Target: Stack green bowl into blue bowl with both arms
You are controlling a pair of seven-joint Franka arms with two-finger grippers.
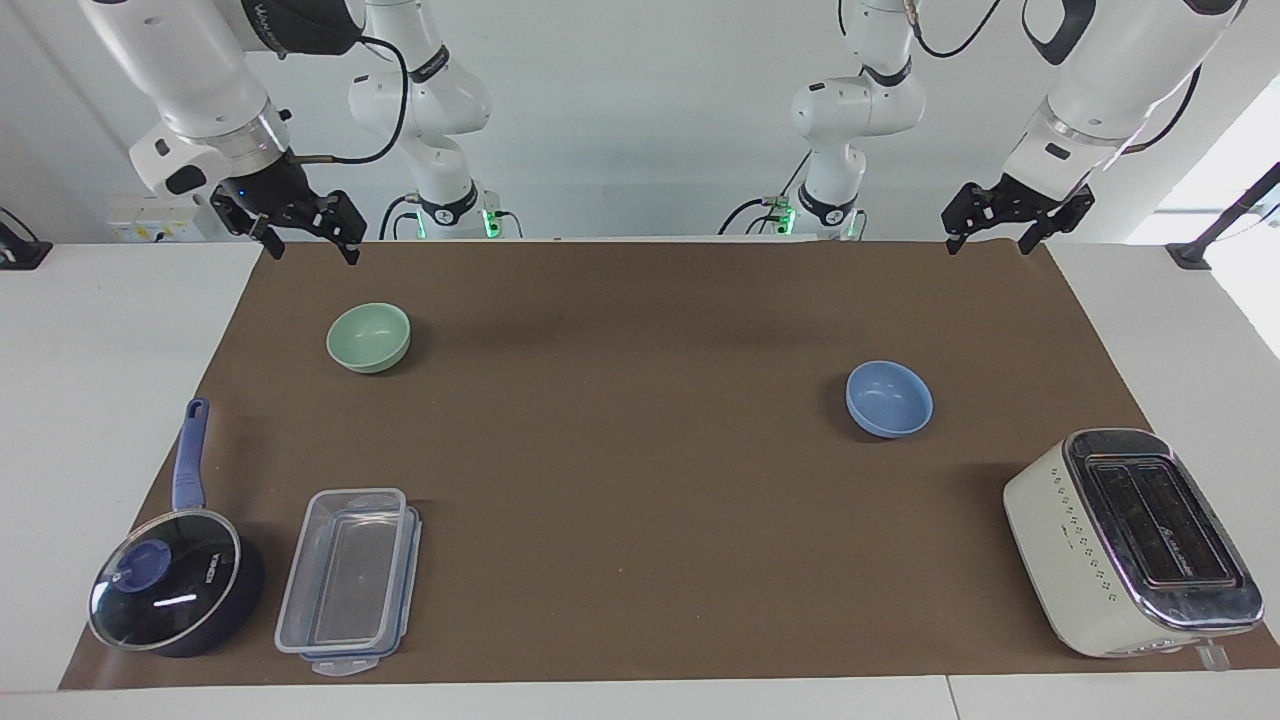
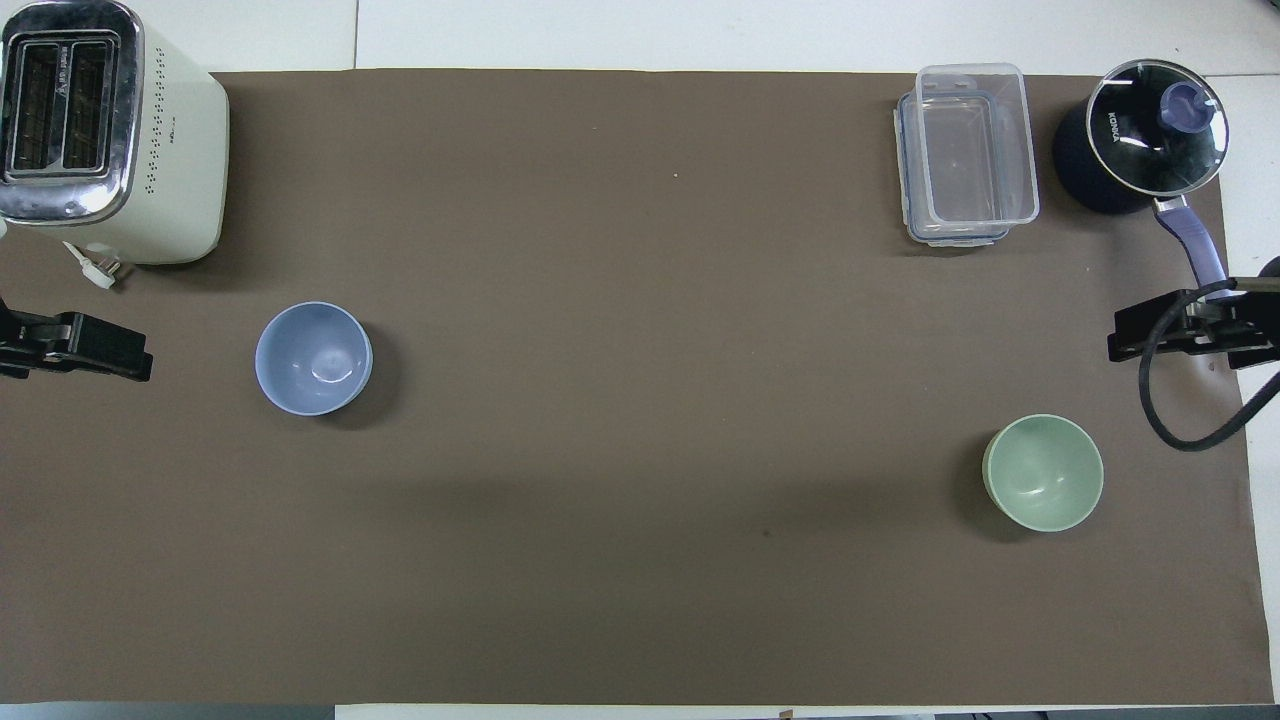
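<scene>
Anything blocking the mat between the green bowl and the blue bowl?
Nothing visible. The small pale mint-green bowl and the light periwinkle-blue bowl sit apart on the brown mat, with only bare mat between them. The toaster, clear container and saucepan lie farther from the robots.

Left gripper cut off at overhead view's edge, right gripper likewise cut at the other edge, toaster clipped at corner, saucepan interior obscured under reflective glass lid, arms' upper links out of frame.
</scene>
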